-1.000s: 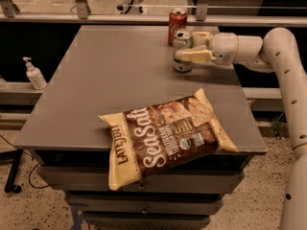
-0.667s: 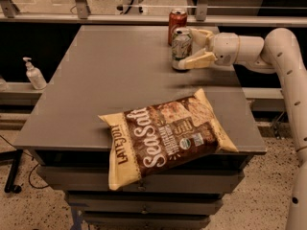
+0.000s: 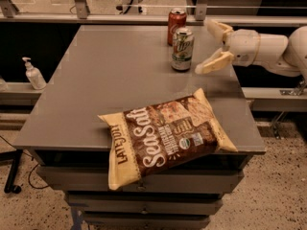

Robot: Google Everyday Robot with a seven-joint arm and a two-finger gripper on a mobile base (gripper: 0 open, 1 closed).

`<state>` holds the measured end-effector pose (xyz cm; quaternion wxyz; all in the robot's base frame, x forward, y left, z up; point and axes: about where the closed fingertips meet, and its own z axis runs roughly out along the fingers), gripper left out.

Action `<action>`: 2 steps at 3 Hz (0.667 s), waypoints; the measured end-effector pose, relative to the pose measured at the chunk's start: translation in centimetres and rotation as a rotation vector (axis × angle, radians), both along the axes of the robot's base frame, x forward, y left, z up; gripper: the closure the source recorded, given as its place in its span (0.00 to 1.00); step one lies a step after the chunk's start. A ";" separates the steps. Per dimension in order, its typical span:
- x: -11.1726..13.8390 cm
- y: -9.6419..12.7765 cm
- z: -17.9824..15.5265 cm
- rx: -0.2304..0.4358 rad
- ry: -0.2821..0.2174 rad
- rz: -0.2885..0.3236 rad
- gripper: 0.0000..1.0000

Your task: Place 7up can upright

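Observation:
The 7up can [image 3: 182, 49], silver-white and green with a silver top, stands upright on the grey table [image 3: 110, 75] toward the back right. My gripper [image 3: 209, 46] is just right of the can, a small gap away, open and empty. Its two cream fingers spread wide, one high near the table's back and one low near the tabletop. The white arm reaches in from the right edge.
A red Coca-Cola can [image 3: 176, 26] stands upright right behind the 7up can. A large brown and cream Sea Salt chip bag [image 3: 165, 134] lies at the table's front, overhanging the edge. A white pump bottle [image 3: 33, 74] stands on a ledge at left.
My gripper let go of the 7up can and drew back to the right with its fingers spread. The can now stands upright on its own.

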<state>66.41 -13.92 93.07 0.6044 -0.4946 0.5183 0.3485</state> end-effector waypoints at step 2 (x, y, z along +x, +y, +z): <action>-2.7 -4.9 3.4 -0.038 -0.042 -0.117 0.00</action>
